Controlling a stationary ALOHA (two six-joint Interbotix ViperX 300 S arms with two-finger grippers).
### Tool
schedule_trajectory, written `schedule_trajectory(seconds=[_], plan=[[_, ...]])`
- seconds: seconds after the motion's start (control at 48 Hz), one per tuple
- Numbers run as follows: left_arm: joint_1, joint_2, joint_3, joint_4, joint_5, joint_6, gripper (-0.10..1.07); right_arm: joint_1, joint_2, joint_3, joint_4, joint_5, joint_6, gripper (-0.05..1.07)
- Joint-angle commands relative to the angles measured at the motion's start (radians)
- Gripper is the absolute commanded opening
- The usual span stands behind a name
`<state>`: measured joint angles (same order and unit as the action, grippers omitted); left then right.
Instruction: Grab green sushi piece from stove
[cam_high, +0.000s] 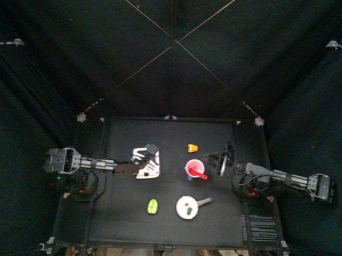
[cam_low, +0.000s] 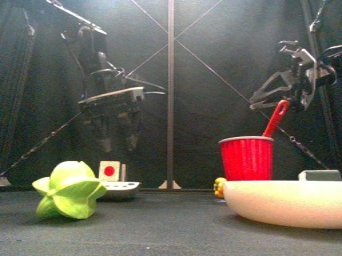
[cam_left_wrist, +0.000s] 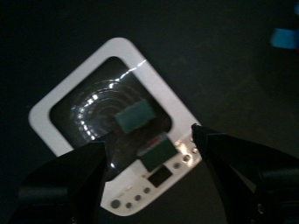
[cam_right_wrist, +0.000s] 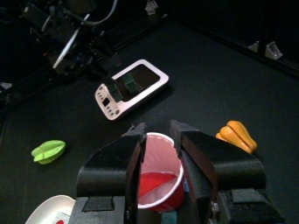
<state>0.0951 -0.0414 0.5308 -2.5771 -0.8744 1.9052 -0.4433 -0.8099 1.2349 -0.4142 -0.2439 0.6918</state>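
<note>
Left wrist view: left tool (cam_left_wrist: 149, 166) spread wide, empty, poised above the white rounded-rectangular toy stove (cam_left_wrist: 111, 122); the small green square sushi piece (cam_left_wrist: 135, 116) sits on its dark round burner. Right tool (cam_right_wrist: 162, 149) has both jaws outside the red plastic cup (cam_right_wrist: 158, 179), in the air above the black tabletop (cam_right_wrist: 233, 79)

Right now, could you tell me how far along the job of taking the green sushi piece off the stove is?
Early stage. Done: the left gripper is above the stove, jaws wide open and empty. In hand: lining up on the green sushi piece, which lies on the stove's dark round plate, untouched. Left: lower, close on it and lift it off. The right gripper rests by the red cup.
</note>
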Motion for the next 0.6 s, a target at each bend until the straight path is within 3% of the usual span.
schedule_trajectory(seconds=[0.0,0.583], plan=[[0.032,-0.017,0.002,-0.009,0.006,0.003,1.0,-0.003,0.003,-0.011,0.002,-0.002,0.0,0.71],[0.089,0.038,-0.003,-0.089,0.092,0.003,1.0,-0.003,0.005,-0.009,0.002,-0.003,0.0,0.71]])
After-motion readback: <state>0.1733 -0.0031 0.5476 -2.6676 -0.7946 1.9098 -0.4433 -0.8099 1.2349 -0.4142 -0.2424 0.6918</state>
